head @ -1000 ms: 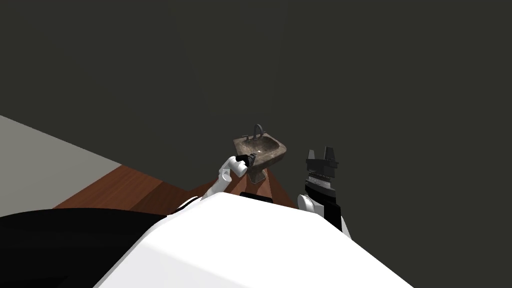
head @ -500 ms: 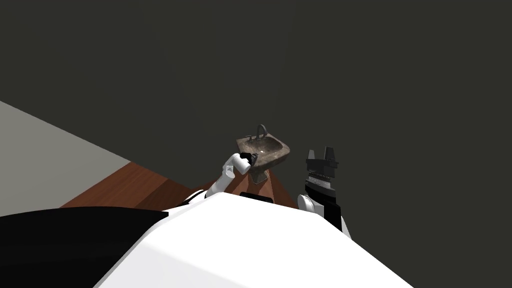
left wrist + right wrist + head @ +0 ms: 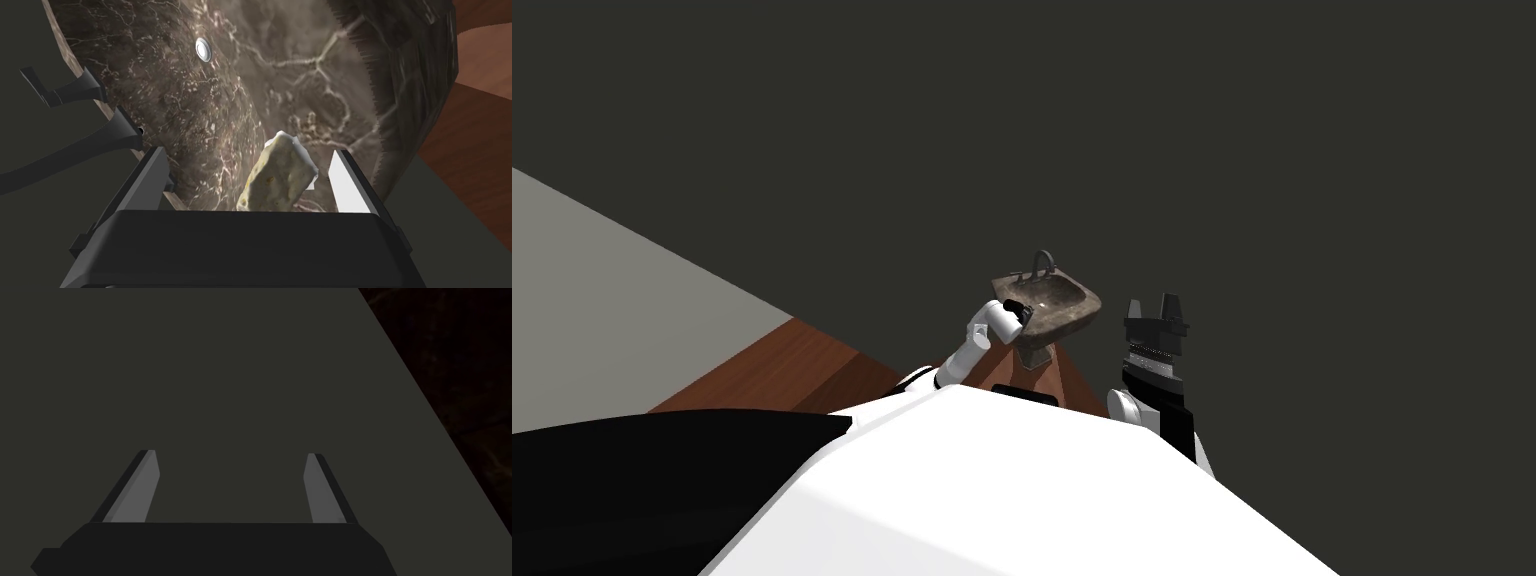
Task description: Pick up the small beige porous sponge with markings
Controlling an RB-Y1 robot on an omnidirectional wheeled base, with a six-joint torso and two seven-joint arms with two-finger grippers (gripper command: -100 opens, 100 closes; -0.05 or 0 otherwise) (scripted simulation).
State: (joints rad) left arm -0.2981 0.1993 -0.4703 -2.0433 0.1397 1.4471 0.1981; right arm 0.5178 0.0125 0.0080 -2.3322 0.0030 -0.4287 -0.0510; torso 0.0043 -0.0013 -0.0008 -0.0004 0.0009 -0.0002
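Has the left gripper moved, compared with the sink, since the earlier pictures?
Yes. Against the sink, the left gripper has gone from the near rim farther in over the basin, toward the faucet. My head camera has shifted too.

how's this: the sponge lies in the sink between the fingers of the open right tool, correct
Wrong arm: it is the open left tool, not the right. The left wrist view shows the sponge lying in the sink between its fingers.

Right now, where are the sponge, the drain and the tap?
sponge (image 3: 277, 176): left wrist view, middle of its face.
drain (image 3: 202, 48): left wrist view, silver ring's centre.
tap (image 3: 119, 132): left wrist view, base of spout.
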